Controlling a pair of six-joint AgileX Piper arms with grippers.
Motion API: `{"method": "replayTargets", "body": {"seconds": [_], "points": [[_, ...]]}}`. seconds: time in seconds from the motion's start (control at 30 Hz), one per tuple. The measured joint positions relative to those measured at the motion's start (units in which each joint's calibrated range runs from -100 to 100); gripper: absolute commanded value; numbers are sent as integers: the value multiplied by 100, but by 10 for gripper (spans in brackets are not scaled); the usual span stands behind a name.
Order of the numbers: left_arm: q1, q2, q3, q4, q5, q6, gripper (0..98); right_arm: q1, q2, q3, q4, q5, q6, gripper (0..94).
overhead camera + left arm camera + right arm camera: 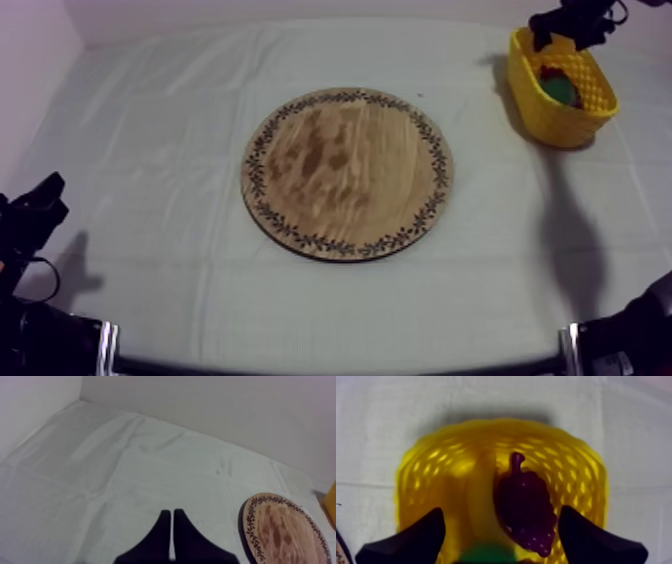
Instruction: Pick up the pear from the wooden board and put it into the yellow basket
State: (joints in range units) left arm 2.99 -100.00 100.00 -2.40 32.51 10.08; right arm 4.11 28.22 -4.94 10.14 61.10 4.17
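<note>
Two things stand on the table (pixel 160 140) under its grey-white cloth. A round wooden board (pixel 348 172) with a patterned rim is in the middle, and a yellow basket (pixel 545 118) is at the far right, well apart from the board. Between them is plain cloth, with the right arm's dark shadow falling to the right of the board.

The pear (pixel 563 92), a green shape, lies inside the basket, with a reddish patch just beyond it on the far side. From the right wrist camera the pear (pixel 486 555) shows at one wall of the basket. A dark purple bunch of grapes (pixel 523 506) lies just beside it, stem pointing away. A long yellow shape (pixel 478 496) runs along the grapes' other side; whether that is a banana I cannot tell.

The right hand (pixel 572 25) hangs over the far end of the basket. Its fingers (pixel 411 541) are spread wide, released, with the fruit below the gap. Neither finger touches the pear or the grapes.

The left hand (pixel 40 200) sits low at the near left of the table, well apart from the board. Its fingers (pixel 162 526) lie pressed together as a narrow wedge, clenched on nothing. They are over plain cloth, with the board's rim to the right.
</note>
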Motion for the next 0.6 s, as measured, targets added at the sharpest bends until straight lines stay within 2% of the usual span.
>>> {"method": "replayTargets", "body": {"seconds": [0.3, 0.6], "points": [[0, 0, 0, 0, 0, 0, 1, 83, -1465, 1218, -29, -835, 22, 583], [0, 0, 0, 0, 0, 0, 1, 226, -3632, 3311, -74, -1943, 221, 580]]}}
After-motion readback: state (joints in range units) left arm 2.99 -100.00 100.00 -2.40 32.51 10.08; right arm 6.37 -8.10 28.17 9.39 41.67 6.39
